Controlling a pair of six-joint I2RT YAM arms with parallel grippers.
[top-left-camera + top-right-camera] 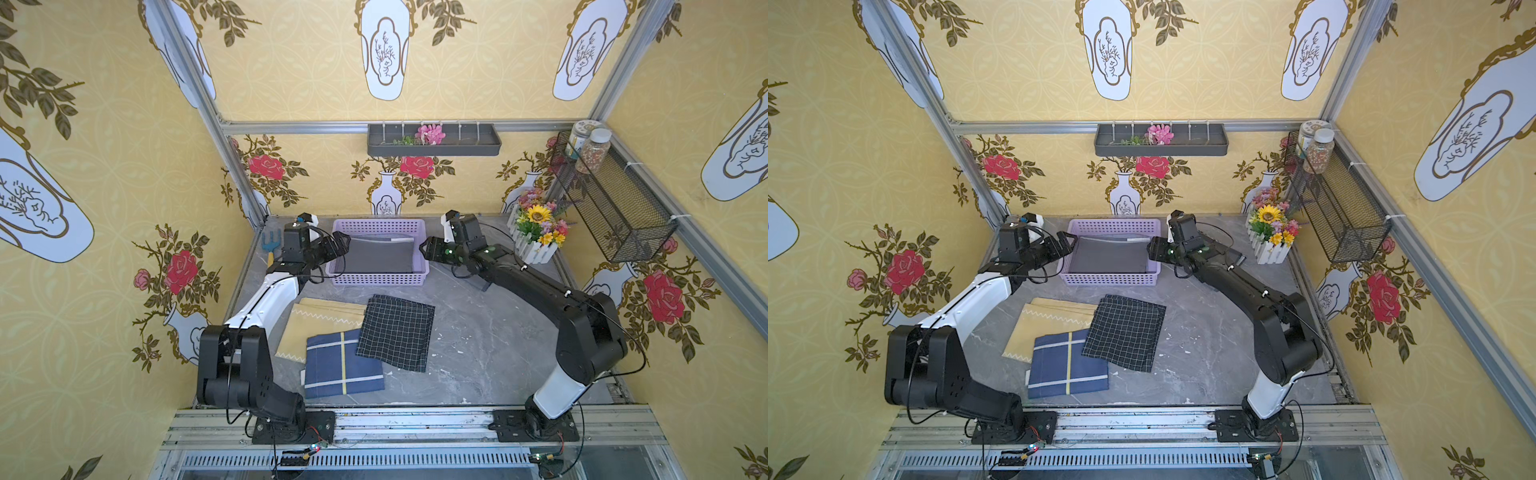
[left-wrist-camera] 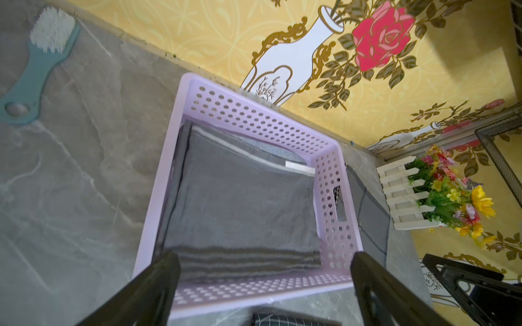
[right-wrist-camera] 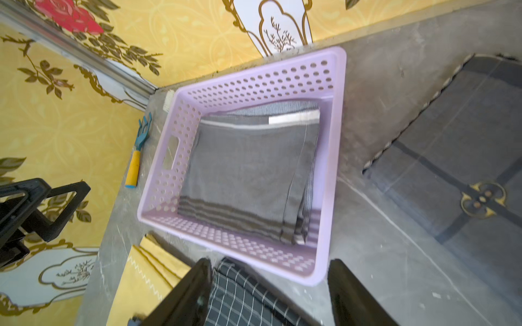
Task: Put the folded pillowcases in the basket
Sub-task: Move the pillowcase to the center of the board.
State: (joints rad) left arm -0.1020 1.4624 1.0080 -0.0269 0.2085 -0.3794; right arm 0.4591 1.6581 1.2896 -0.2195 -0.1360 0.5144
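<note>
— The pincers: how do they stand?
— The left pincer point(image 1: 341, 245) and the right pincer point(image 1: 426, 250) both gape wide and hold nothing, one at each short end of the basket point(image 1: 380, 279).
— And the table?
— Nearest, three folded cloths point(image 1: 395, 332) overlap left of centre, with bare table point(image 1: 478, 332) to their right. Beyond, the grey folded pillowcase point(image 1: 378, 257) lies flat inside the lilac basket, close by the back wall.

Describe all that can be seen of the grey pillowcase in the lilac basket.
The grey pillowcase is woven cloth, folded in several layers into a rectangle, with darker stripes along its front edge and a pale band at the back edge. It lies on the bottom of the lilac basket, filling most of it. Only the basket touches it.
</note>
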